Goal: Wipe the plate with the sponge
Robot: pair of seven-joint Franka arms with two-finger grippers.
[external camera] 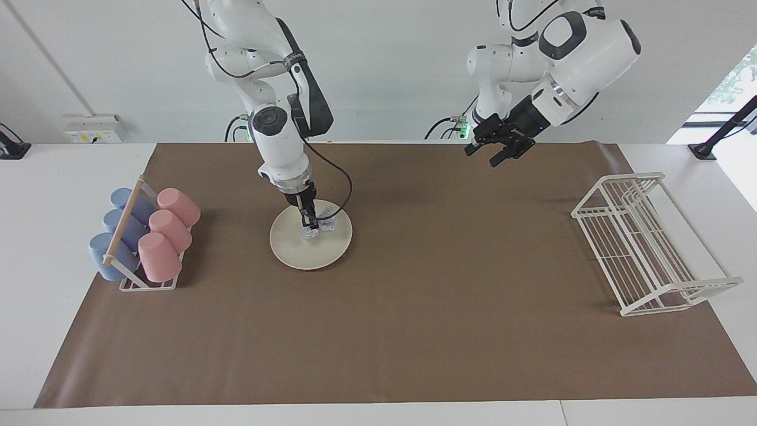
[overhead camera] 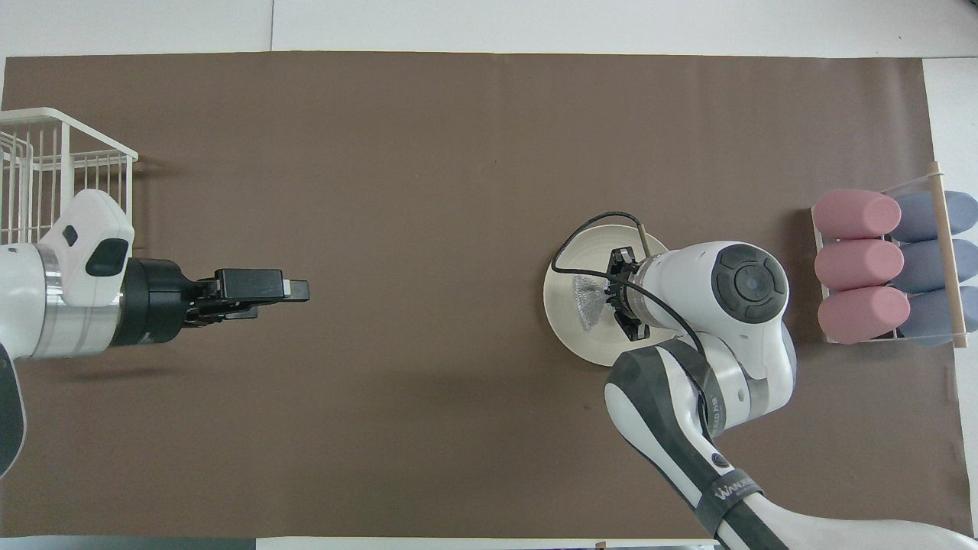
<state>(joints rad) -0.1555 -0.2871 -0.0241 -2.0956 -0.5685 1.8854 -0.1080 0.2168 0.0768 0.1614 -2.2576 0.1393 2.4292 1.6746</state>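
Here, in the facing view, the round, flat, cream-white dinner plate lies on the brown paper mat that covers the white bench, toward the right arm's end. The right tool points straight down onto the plate, and its fingers are clenched on the small silvery-grey, wrinkly scrubbing sponge, which rests on the part of the plate nearer to the robots. A black cable loops from the wrist down over the plate's rim. Beside the plate, at the right arm's end of the mat, a white wire holder with a wooden bar carries three pink plastic cups and three blue plastic cups, all lying on their sides. The left tool moves through the air over bare mat close to the robots; its fingers stand apart, holding nothing. A white wire dish rack sits at the left arm's end.

In the overhead view, the sponge shows as a sparkling wad on the plate, just past the right tool, whose wrist covers much of the plate. The pink cups lie nearer the plate than the blue cups. The left tool slants down over the mat, beside the dish rack.
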